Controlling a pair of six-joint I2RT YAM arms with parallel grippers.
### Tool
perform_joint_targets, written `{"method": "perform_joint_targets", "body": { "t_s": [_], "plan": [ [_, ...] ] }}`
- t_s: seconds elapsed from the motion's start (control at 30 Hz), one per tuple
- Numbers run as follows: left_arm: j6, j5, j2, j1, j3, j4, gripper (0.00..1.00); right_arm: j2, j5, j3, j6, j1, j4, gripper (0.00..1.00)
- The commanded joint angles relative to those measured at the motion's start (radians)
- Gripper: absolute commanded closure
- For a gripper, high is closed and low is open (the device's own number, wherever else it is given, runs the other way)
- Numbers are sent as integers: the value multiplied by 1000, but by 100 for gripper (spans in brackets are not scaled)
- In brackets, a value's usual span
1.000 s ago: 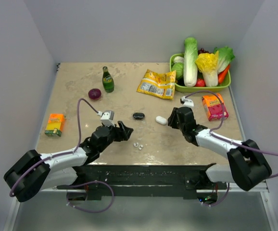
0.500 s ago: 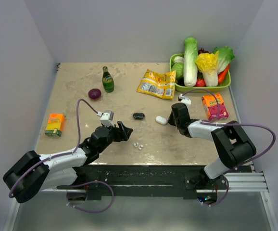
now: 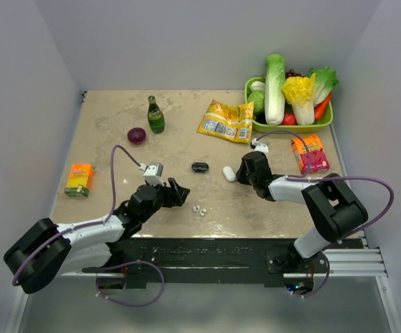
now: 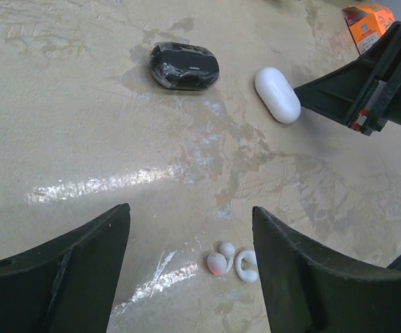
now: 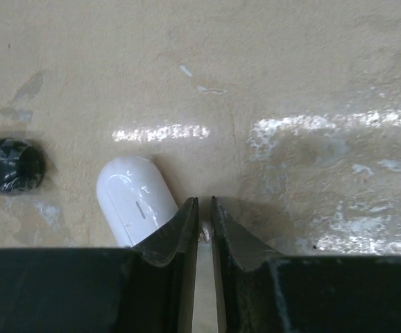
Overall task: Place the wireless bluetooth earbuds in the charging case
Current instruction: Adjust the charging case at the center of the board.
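Note:
Two tiny white earbuds (image 3: 199, 209) lie side by side on the tan table; in the left wrist view the earbuds (image 4: 232, 262) show low between my fingers. My left gripper (image 3: 180, 191) (image 4: 189, 211) hovers over them, open wide, holding nothing. The white oval charging case (image 3: 229, 173) (image 4: 277, 94) (image 5: 134, 198) lies closed further right. My right gripper (image 3: 238, 173) (image 5: 204, 201) is right beside it, jaws drawn to a thin slit with nothing between them. Its left finger (image 5: 176, 229) overlaps the case's near right edge.
A small black object (image 3: 200, 167) (image 4: 184, 66) (image 5: 10, 165) lies left of the case. Further off are a green bottle (image 3: 155, 115), a red onion (image 3: 137, 135), an orange box (image 3: 80, 180), a yellow bag (image 3: 226, 121), a pink-orange box (image 3: 309, 153) and a green vegetable basket (image 3: 292, 127).
My right arm has swung left up to the charging case and its jaws have narrowed. The case has shifted slightly left. The left gripper has barely moved.

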Motion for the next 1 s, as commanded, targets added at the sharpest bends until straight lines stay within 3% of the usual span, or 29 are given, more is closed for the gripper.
{"method": "perform_joint_targets", "body": {
  "t_s": [0.0,0.3,0.97],
  "plan": [
    [10,-15,-19,-5,-16,41,25,-33,-32,-34,2,36,7,83],
    [-2,-15,-44,-5,-35,38,25,-23,-39,-8,28,125,-5,85],
    [-2,-18,-47,-5,-27,25,25,139,-108,162,26,128,-7,82]
  ]
}}
